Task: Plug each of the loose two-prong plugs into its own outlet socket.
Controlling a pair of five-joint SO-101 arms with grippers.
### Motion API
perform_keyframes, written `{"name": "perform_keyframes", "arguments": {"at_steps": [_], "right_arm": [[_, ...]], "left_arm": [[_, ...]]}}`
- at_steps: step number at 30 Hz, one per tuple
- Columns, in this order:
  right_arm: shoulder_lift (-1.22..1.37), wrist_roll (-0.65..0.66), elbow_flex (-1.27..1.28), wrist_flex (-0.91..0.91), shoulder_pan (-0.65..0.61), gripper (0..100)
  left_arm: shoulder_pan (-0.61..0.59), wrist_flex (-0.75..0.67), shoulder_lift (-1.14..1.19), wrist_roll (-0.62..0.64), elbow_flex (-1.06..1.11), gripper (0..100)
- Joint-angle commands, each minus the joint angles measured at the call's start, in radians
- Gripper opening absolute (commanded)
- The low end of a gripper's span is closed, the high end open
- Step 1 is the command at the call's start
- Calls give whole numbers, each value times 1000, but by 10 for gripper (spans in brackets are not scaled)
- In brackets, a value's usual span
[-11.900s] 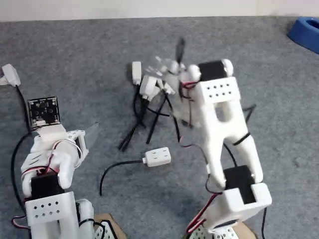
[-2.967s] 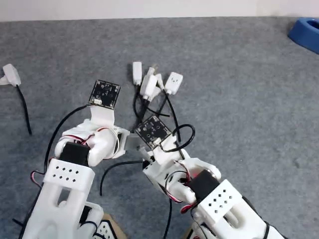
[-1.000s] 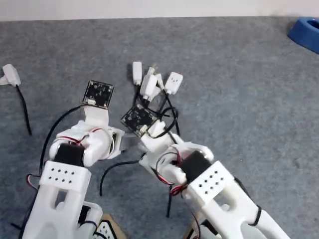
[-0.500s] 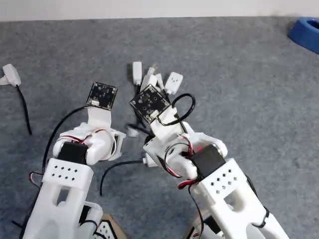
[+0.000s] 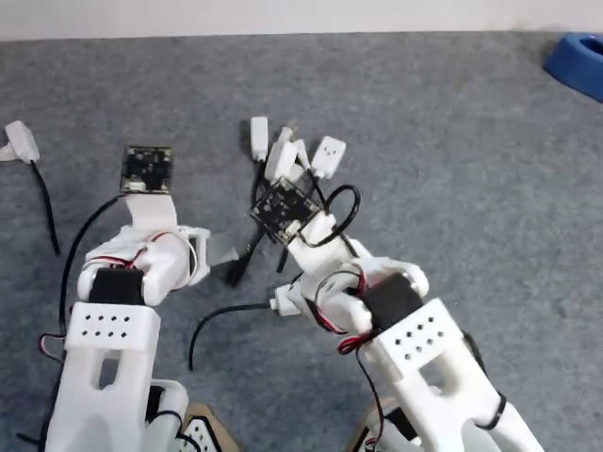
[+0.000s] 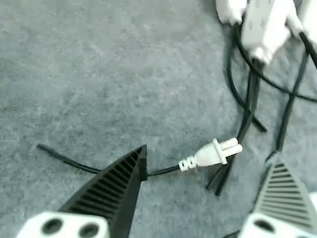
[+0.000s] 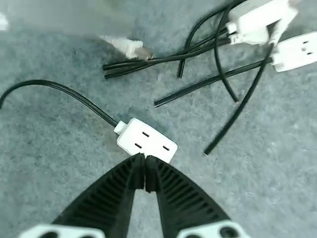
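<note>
left tool (image 6: 210, 155): wide, swung leftward (plug (image 6: 207, 154) loose between jaws) | right tool (image 7: 145, 159): pinched closed beside outlet socket (image 7: 146, 140)

High view looks down over the table (image 5: 471, 141) — both wrist views close above shared cords (image 6: 250, 94).

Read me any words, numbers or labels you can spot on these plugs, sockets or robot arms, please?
No text can be read anywhere in these views.
white outlet socket: plain, only slots, no marking.
white two-prong plug: no marking visible.
left arm's circuit board: any print is too small to read.
right arm's circuit board: any print is too small to read.
</note>
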Motion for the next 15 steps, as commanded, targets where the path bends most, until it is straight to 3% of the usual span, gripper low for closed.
{"name": "perform_keyframes", "arguments": {"at_steps": [1,7,11,15], "right_arm": [[-2,-74,90,-163,-12,9],[-4,-94,257,-282,-18,9],[-10,-94,394,-438,-33,9],[-13,-94,421,-450,-35,9]], "left_arm": [[-19,-66,-5,11,21,364],[-13,-109,-4,12,50,364],[8,-250,-12,15,130,364],[10,-308,-15,17,150,364]]}}
